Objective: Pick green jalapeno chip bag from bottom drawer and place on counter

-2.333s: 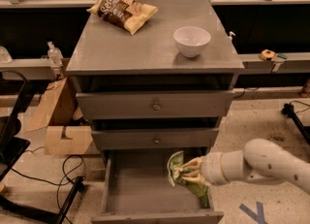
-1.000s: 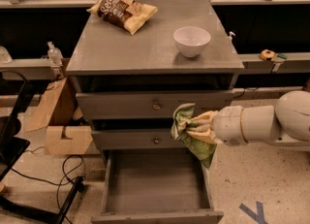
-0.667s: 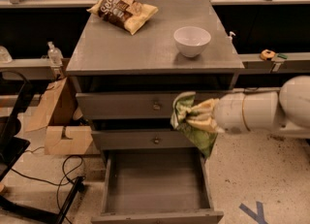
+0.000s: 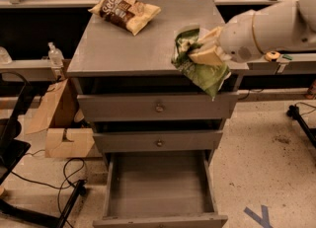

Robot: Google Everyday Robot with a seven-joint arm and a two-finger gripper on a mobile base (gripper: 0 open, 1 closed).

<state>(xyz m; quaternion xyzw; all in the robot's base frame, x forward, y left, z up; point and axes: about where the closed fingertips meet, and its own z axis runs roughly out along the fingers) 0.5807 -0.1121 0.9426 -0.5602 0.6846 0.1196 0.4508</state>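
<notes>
White rounded arm [image 4: 269, 24], thin yellow band; cream claw [image 4: 206, 50] at counter [image 4: 123, 44] edge.

Two chip bags — one green jalapeno chip bag [image 4: 207, 76], one brown-and-yellow bag [image 4: 126, 11]. Three drawers [image 4: 158, 106], only the bottom drawer [image 4: 160, 187] open; one cardboard box [image 4: 61, 123], one bottle [image 4: 54, 54]. One hand [image 4: 200, 52], over the surface's [image 4: 123, 44] front edge, clamped on the green bag.

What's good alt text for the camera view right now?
The gripper holds the green jalapeno chip bag at the front right corner of the counter, the bag's lower end hanging down past the edge. The bottom drawer stands pulled open below with a bare floor; a brown-and-yellow chip bag lies at the counter's back left.
</notes>
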